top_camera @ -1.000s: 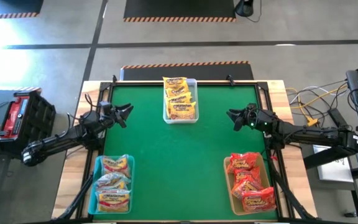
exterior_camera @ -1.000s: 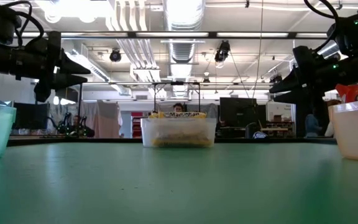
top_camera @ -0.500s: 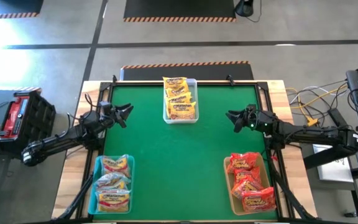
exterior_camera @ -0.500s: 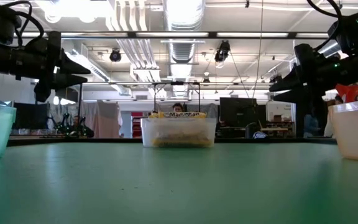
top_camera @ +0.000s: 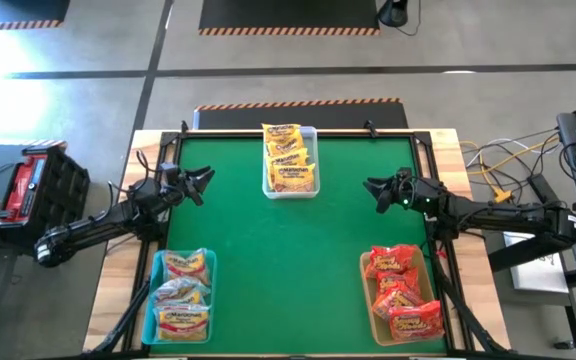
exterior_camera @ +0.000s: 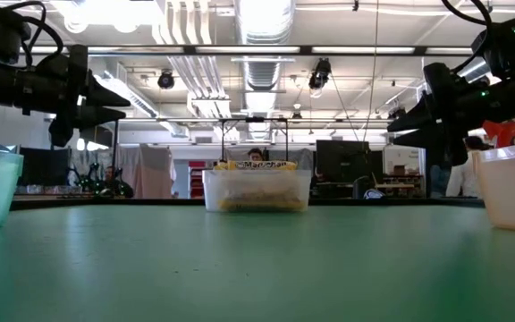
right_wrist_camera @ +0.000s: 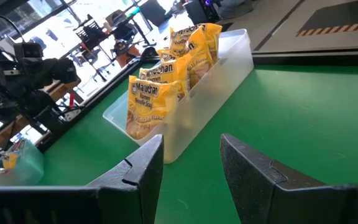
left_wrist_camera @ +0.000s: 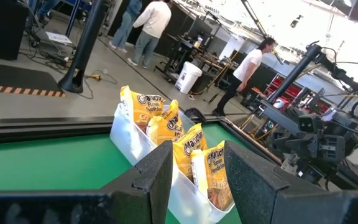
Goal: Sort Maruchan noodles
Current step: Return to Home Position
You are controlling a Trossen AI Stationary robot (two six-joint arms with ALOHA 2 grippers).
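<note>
Hovering at opposite table sides, left hand and right hand gape empty.

far bin at tabletop far-middle | left bin near-left corner | right bin near-right corner | noodles in all three | left tool, right tool over opposite sides, mid-depth, facing inward

Green-topped table, with bare wood showing along its left and right edges. Three rectangular plastic bins stood directly on the green: a clear bin at the far edge, centre; a blue bin at the near-left corner; a pale bin at the near-right corner. All three were well apart, long sides running near-to-far.
</note>
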